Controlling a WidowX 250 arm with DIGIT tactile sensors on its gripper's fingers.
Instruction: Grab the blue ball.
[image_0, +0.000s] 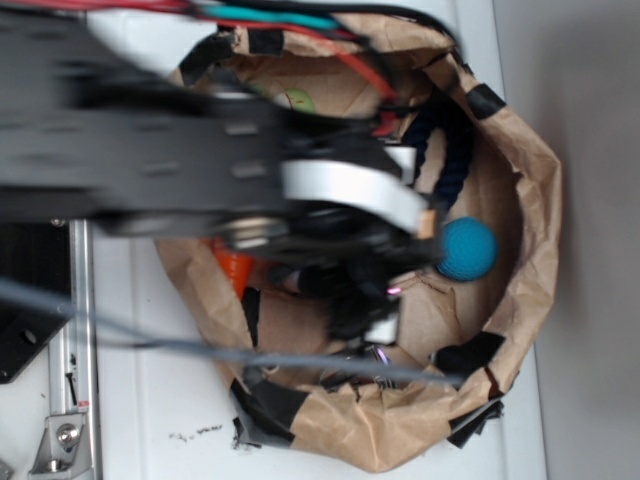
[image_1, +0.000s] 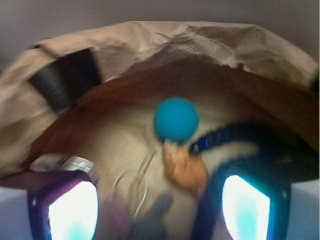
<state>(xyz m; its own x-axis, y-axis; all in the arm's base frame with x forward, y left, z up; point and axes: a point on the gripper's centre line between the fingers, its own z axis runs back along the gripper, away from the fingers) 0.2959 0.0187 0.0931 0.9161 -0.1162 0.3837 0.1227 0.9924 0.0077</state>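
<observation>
**Lining up on the ball**

While the paper bag (image_0: 520, 250) is walling everything in, the arm (image_0: 150, 150) is reaching inside. Its gripper (image_1: 160, 205) is standing open, apparently empty though blurred; the blue ball (image_1: 176, 120) is lying just ahead, between the fingers, needing a straight, centred advance.

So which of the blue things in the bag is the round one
The blue ball, a teal sphere lying just ahead of the open fingers. The other blue thing, the dark navy rope, is long and twisted, to its right.

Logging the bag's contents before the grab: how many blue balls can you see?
1. The blue ball lies inside the paper bag, beside the dark rope. The arm covers much of the bag, so others may be hidden.
</observation>
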